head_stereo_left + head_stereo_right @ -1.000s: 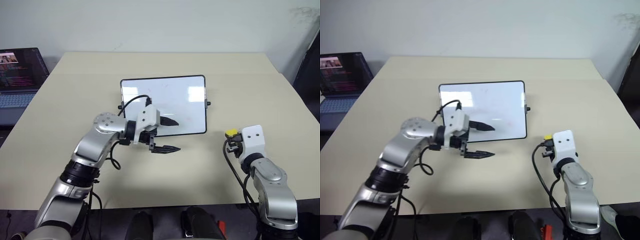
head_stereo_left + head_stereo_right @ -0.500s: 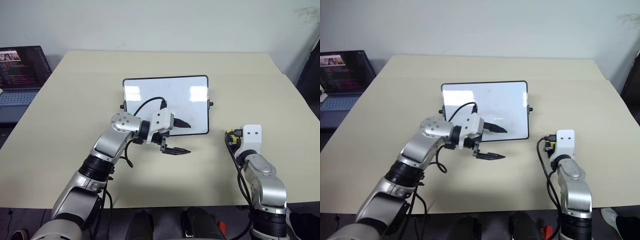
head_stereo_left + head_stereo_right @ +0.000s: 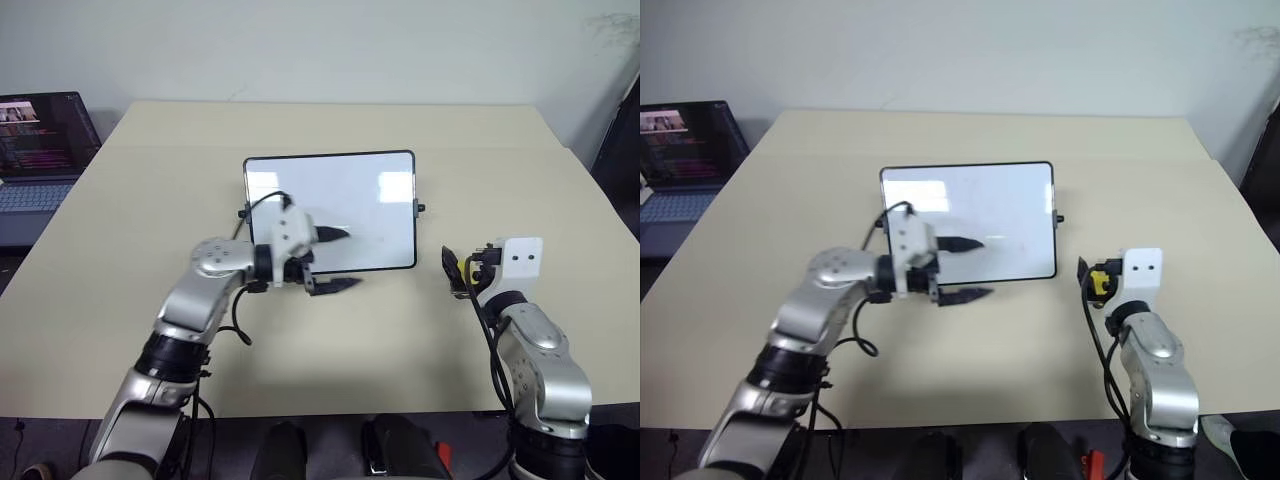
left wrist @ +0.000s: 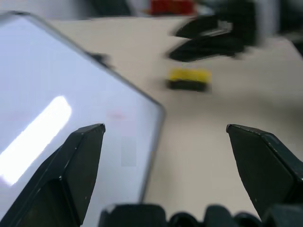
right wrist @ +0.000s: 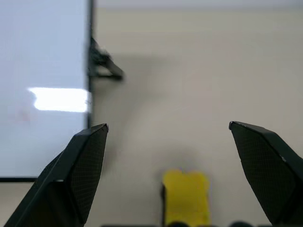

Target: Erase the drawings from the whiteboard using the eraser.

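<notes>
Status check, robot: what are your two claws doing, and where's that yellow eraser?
Both grippers open, left over whiteboard's near edge. Eraser on table between right gripper's fingers, ungripped. Nothing in the way.

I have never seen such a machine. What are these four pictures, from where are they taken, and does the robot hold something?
This is a humanoid robot with two arms; each ends in two black fingers. The two wide pictures come from cameras in its head, looking down on a beige table. The two close pictures come from cameras on the wrists, looking out between the fingers. On the table lie a whiteboard with faint red drawings and a small yellow eraser. A laptop stands to the robot's left. The left gripper is open at the board's near edge. The right gripper is open too, with the eraser lying between its fingers. Neither holds anything.
</notes>
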### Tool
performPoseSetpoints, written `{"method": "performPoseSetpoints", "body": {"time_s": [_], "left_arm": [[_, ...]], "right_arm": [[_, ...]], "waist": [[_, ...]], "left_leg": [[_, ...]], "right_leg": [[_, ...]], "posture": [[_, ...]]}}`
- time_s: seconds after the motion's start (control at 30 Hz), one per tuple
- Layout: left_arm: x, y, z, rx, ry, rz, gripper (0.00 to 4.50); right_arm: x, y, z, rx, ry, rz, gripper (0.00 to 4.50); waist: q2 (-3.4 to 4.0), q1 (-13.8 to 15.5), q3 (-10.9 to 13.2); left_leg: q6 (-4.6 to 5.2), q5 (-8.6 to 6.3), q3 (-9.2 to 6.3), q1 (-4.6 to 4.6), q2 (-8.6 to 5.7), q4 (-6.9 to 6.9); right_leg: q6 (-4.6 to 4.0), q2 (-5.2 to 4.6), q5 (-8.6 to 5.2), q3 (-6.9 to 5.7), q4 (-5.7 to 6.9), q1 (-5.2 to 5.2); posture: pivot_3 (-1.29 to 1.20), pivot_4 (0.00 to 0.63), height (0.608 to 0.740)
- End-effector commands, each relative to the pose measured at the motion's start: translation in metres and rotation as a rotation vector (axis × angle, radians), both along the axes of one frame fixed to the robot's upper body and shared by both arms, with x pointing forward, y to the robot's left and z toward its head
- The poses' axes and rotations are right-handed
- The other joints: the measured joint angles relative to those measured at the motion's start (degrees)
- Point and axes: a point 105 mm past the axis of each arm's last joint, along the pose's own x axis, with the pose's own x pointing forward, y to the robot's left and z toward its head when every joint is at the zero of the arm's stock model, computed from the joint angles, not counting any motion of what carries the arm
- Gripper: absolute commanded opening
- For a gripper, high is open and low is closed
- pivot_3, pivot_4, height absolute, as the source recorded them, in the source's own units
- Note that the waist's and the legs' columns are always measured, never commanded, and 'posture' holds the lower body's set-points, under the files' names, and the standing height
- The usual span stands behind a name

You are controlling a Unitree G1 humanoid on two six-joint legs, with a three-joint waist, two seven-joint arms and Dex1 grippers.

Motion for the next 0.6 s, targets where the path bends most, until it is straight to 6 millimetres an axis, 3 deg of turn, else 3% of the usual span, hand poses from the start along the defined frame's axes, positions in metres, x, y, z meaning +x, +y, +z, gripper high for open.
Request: {"method": "performPoseSetpoints", "body": {"time_s": [0.03, 0.17, 0.3, 0.47, 0.6], "left_arm": [[-0.004, 0.024, 0.017, -0.111, -0.028, 0.204, 4.50], [-0.008, 0.066, 0.004, -0.170, -0.063, 0.521, 4.50], [-0.012, 0.098, -0.010, -0.173, -0.125, 0.856, 4.50], [-0.031, 0.122, -0.022, -0.110, -0.171, 1.064, 4.50], [-0.044, 0.137, -0.032, -0.078, -0.160, 1.175, 4.50]], "right_arm": [[-0.016, 0.004, 0.018, -0.006, -0.090, 0.068, 4.47], [-0.026, 0.002, -0.002, -0.065, -0.085, 0.082, 4.47], [-0.025, -0.002, -0.017, 0.006, -0.102, 0.127, 4.47], [-0.024, 0.009, -0.011, 0.044, -0.151, 0.203, 4.47], [-0.027, -0.007, -0.003, 0.056, -0.159, 0.174, 4.47]], "waist": [[0.00, 0.18, 0.00], [-0.03, 0.30, -0.05], [-0.06, 0.41, -0.06], [-0.07, 0.21, -0.07], [-0.07, 0.33, -0.07]], "left_leg": [[-0.01, 0.00, 0.00, 0.01, -0.03, 0.03], [-0.01, 0.00, 0.04, 0.38, -0.18, 0.02], [-0.01, 0.01, 0.07, 0.43, -0.22, 0.05], [0.00, 0.02, 0.18, 0.55, -0.22, 0.05], [-0.01, 0.01, 0.15, 0.52, -0.20, 0.01]], "right_leg": [[0.01, -0.05, -0.01, -0.01, 0.02, 0.02], [0.24, -0.33, -0.12, 0.02, -0.07, 0.42], [0.32, -0.38, -0.07, 0.05, -0.10, 0.46], [0.40, -0.36, -0.01, 0.17, -0.08, 0.50], [0.37, -0.34, -0.03, 0.14, -0.10, 0.50]], "posture": [[0.00, 0.150, 0.740], [0.00, 0.150, 0.740], [0.00, 0.150, 0.740], [0.00, 0.150, 0.740], [0.00, 0.150, 0.740]]}}
